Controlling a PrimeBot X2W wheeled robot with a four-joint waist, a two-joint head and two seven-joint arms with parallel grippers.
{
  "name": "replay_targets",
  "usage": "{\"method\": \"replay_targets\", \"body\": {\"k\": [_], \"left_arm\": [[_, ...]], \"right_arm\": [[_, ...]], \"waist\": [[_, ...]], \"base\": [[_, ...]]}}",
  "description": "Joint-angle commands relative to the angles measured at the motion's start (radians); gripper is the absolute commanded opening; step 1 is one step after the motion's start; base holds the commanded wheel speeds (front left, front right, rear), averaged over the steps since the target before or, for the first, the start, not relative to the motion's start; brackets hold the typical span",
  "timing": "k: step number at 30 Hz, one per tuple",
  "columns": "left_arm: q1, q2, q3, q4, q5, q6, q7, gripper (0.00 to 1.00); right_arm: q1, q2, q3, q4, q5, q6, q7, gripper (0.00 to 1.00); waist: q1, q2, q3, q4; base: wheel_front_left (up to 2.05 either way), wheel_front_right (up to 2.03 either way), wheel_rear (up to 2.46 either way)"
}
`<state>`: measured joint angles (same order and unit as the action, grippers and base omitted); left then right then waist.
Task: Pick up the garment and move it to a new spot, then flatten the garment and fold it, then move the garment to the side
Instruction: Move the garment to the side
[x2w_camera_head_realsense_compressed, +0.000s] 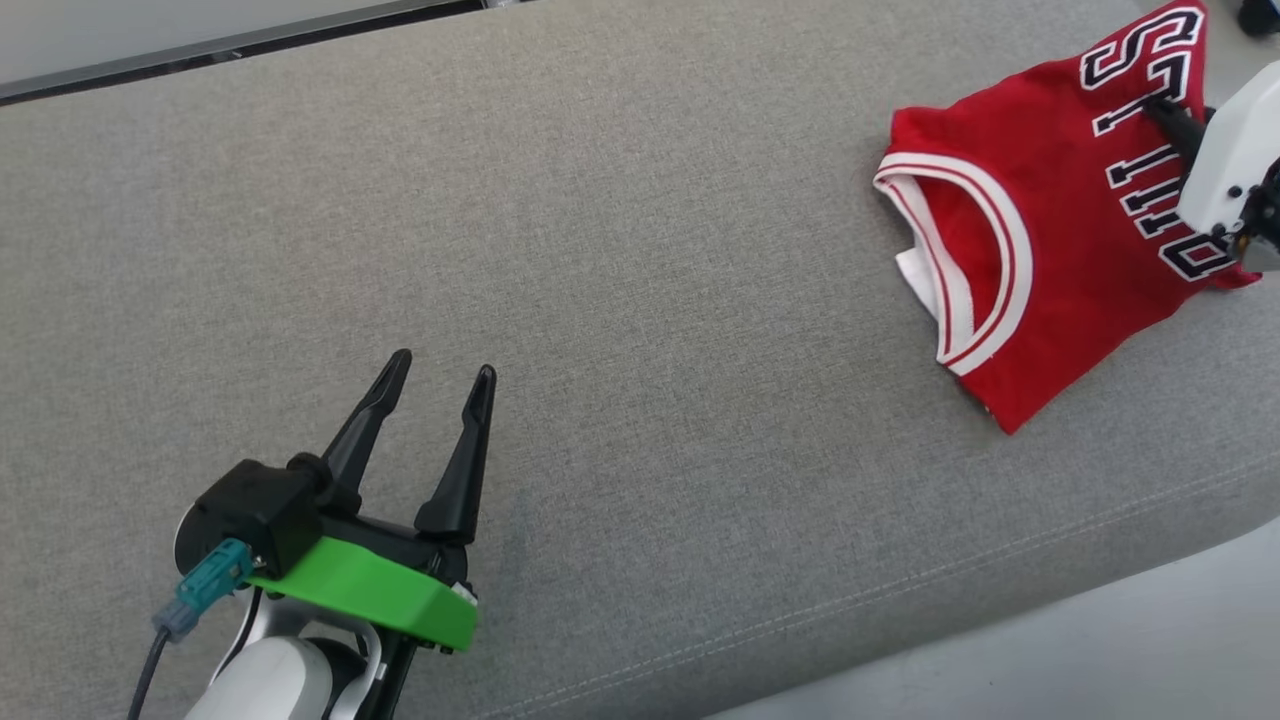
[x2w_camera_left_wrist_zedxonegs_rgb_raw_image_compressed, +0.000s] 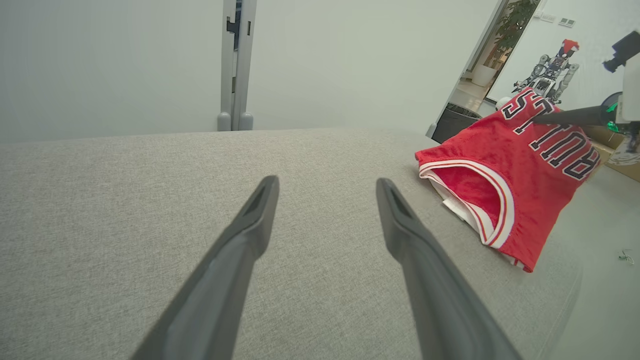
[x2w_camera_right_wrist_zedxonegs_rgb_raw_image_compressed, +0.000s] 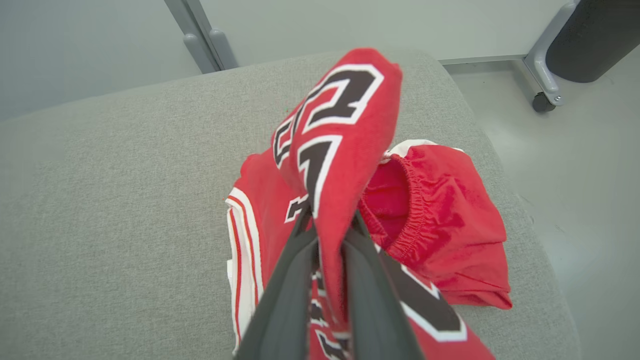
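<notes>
The garment (x2w_camera_head_realsense_compressed: 1040, 230) is a red jersey with white trim and black-and-white letters, partly lifted at the far right of the grey cushioned surface (x2w_camera_head_realsense_compressed: 640, 250). My right gripper (x2w_camera_head_realsense_compressed: 1170, 120) is over its lettered part. In the right wrist view that gripper (x2w_camera_right_wrist_zedxonegs_rgb_raw_image_compressed: 330, 220) is shut on a raised fold of the jersey (x2w_camera_right_wrist_zedxonegs_rgb_raw_image_compressed: 345, 130), and a red piece with a gathered elastic edge (x2w_camera_right_wrist_zedxonegs_rgb_raw_image_compressed: 440, 225) lies just beside it. My left gripper (x2w_camera_head_realsense_compressed: 440, 375) rests open and holds nothing at the lower left, far from the garment (x2w_camera_left_wrist_zedxonegs_rgb_raw_image_compressed: 505, 185). Its fingers (x2w_camera_left_wrist_zedxonegs_rgb_raw_image_compressed: 255, 215) point across bare fabric.
The cushion's stitched front edge (x2w_camera_head_realsense_compressed: 1000, 570) runs along the lower right, with pale floor beyond it. A grey metal post (x2w_camera_left_wrist_zedxonegs_rgb_raw_image_compressed: 235, 65) stands behind the surface. A dark bin (x2w_camera_left_wrist_zedxonegs_rgb_raw_image_compressed: 452, 127) and a wheeled frame leg (x2w_camera_right_wrist_zedxonegs_rgb_raw_image_compressed: 542, 90) stand off the right end.
</notes>
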<state>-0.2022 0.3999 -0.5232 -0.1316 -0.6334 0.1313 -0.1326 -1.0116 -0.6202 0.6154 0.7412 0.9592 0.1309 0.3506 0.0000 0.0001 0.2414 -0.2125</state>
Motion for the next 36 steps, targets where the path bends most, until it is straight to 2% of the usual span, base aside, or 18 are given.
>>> {"method": "replay_targets", "body": {"k": [1, 15, 35, 36], "left_arm": [[-0.020, 0.016, 0.007, -0.013, 0.006, 0.007, 0.007, 1.00], [-0.050, 0.066, 0.014, -0.094, 0.033, 0.027, 0.058, 1.00], [-0.067, 0.119, 0.000, -0.169, 0.064, 0.049, 0.130, 1.00], [-0.066, 0.121, -0.001, -0.172, 0.065, 0.051, 0.132, 1.00]], "right_arm": [[-0.031, -0.019, -0.001, 0.013, -0.013, -0.001, -0.002, 0.00], [-0.134, -0.120, 0.004, 0.106, -0.071, -0.001, -0.051, 0.00], [-0.156, -0.080, -0.029, 0.371, -0.114, -0.001, -0.243, 0.00], [-0.163, -0.081, -0.036, 0.394, -0.119, -0.001, -0.261, 0.09]], "waist": [[0.0000, -0.0001, 0.024, -0.003], [0.0000, -0.0001, 0.138, 0.027], [0.0000, -0.0001, 0.231, 0.047], [0.0000, -0.0001, 0.232, 0.047]], "base": [[0.00, 0.00, 0.00], [0.00, 0.00, 0.00], [0.00, 0.00, 0.00], [0.00, 0.00, 0.00]]}}
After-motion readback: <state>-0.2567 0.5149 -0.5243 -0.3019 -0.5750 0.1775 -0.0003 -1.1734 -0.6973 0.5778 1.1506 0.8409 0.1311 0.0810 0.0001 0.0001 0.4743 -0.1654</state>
